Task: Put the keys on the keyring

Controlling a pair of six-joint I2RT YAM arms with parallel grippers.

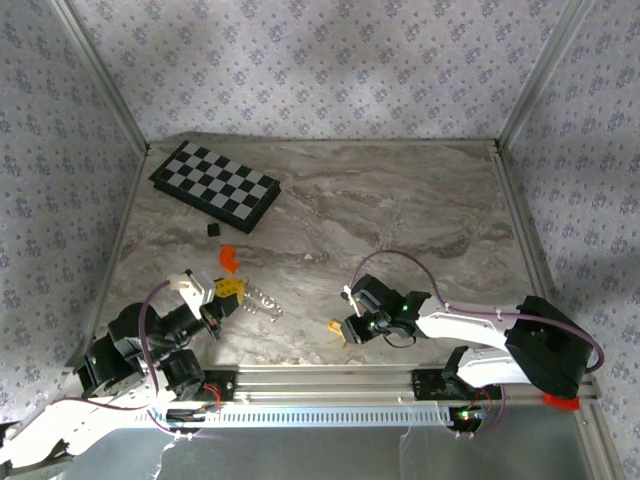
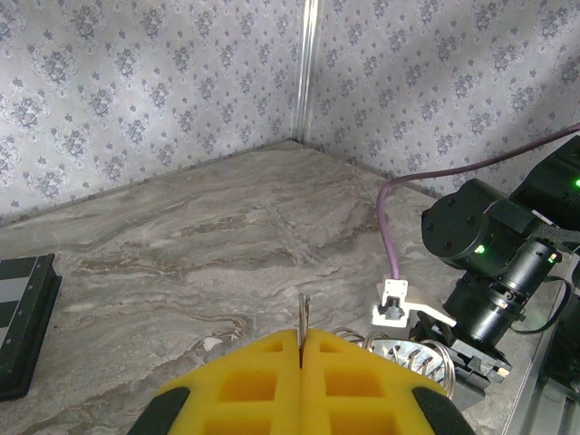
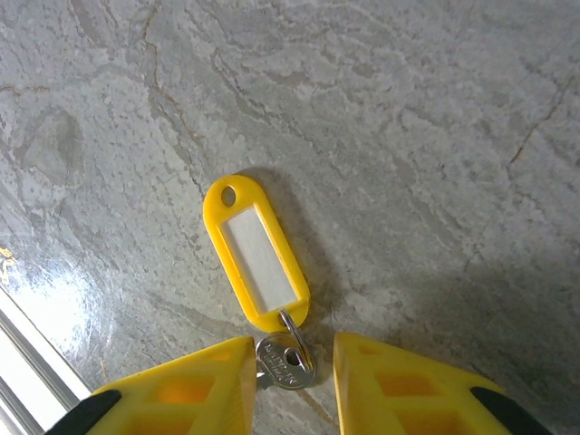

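Observation:
The keys (image 3: pixel 258 254) are a yellow tag with a white label, joined by a small ring to a silver key head (image 3: pixel 285 364), lying flat on the marble table. My right gripper (image 3: pixel 292 352) is open, its yellow fingers either side of the key head, the left one touching it. From above, the keys (image 1: pixel 337 330) show as a yellow speck at my right gripper (image 1: pixel 348 326). My left gripper (image 2: pixel 302 349) is shut on the keyring (image 2: pixel 304 313), whose thin silver rim stands edge-on between the pads. The rest of the keyring (image 1: pixel 262 302) fans out beside my left gripper (image 1: pixel 232 289).
A black-and-white checkerboard (image 1: pixel 214 186) lies at the back left, with a small black piece (image 1: pixel 211 230) and an orange curved piece (image 1: pixel 229 259) in front of it. An aluminium rail (image 1: pixel 330 380) runs along the near edge. Patterned walls enclose the table.

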